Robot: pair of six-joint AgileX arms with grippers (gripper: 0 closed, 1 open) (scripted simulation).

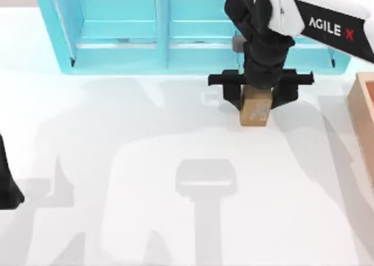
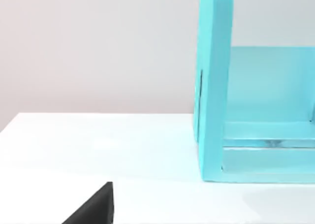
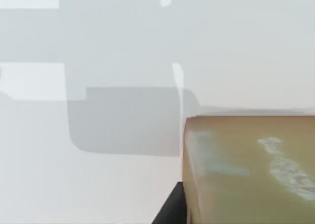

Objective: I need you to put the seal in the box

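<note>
the seal (image 1: 255, 111) stands upright as a small brown block with pale whitish markings on one face, on the white table (image 1: 117, 161) a little right of centre, just in front of the light-blue cabinet (image 1: 117, 26) that runs along the far edge. the right gripper (image 1: 259, 95) sits directly over it, its black fingers coming down on either side of the block's upper part with the wide black crossbar above them; the fingers look clenched on the seal, though the actual contact is hidden beneath the wrist. the right wrist view has the seal (image 3: 251, 170) very close, its tan face with the whitish marks set against the pale table, and a dark sliver of a finger beside its lower edge. the black right arm reaches in from the table's upper right. the box (image 1: 363, 114) lies at the right edge of the table, well apart from the seal, with a tan-orange wall and a darker reddish inside. the left arm is parked at the table's left edge, where a dark piece of it shows; whether its gripper is released or clenched, i cannot tell. the left wrist view looks across the table at an end panel and open bay of the cabinet (image 2: 216, 86).
</note>
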